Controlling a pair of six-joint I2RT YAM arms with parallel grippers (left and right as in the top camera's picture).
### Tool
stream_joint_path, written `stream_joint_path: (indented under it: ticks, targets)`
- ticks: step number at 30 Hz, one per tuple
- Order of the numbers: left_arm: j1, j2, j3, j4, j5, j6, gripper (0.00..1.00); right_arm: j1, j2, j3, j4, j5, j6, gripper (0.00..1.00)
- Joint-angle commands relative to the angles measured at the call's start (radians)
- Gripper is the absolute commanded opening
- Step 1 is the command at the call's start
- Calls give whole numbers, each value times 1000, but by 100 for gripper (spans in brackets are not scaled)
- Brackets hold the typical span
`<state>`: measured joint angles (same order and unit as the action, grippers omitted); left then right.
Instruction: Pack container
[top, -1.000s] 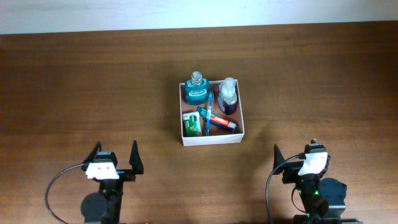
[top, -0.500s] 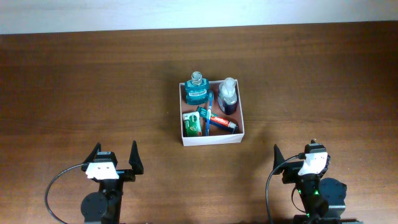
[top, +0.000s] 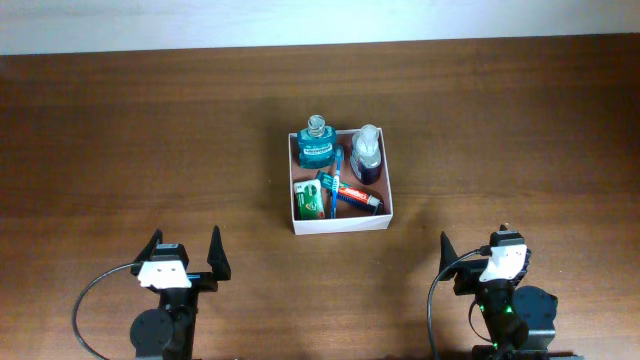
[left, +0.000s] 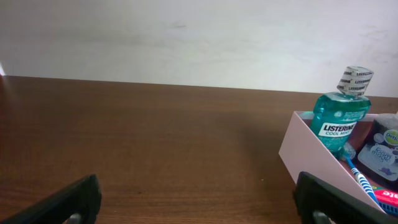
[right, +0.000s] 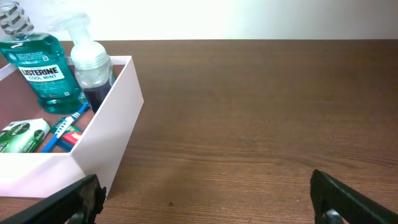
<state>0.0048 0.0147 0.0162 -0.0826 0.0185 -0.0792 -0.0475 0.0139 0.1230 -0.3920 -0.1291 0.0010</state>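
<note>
The container (top: 342, 219), a square white-walled box with a reddish-brown floor, stands at the table's middle. In it are a teal mouthwash bottle (top: 315, 145), a purple pump bottle (top: 366, 155), a green-and-white soap packet, a blue toothbrush (top: 335, 182) and a red toothpaste tube (top: 357, 196). My left gripper (top: 185, 256) is open and empty near the front edge, left of the container (left: 308, 146). My right gripper (top: 485, 257) is open and empty at the front right, with the container (right: 106, 134) to its left.
The dark wooden table (top: 130, 140) ends at a white wall (top: 300, 20) along the back. Black cables loop beside both arm bases near the front edge.
</note>
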Motion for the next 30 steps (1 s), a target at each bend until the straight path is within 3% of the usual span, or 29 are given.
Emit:
stream_joint_path:
  ticks: [1,9,22,30]
  targets:
    - [1,-8,-6,-1,-14,5,99,8,-6,-7,2,9,8,98]
    - [1,-8,-6,-1,-14,5,99,8,-6,-7,3,-13,5,98]
    - [1,-8,-6,-1,-14,5,99,8,-6,-7,312,242,-1,98]
    - [1,-8,-6,-2,-14,5,99,8,-6,-15,353,246,-1,98]
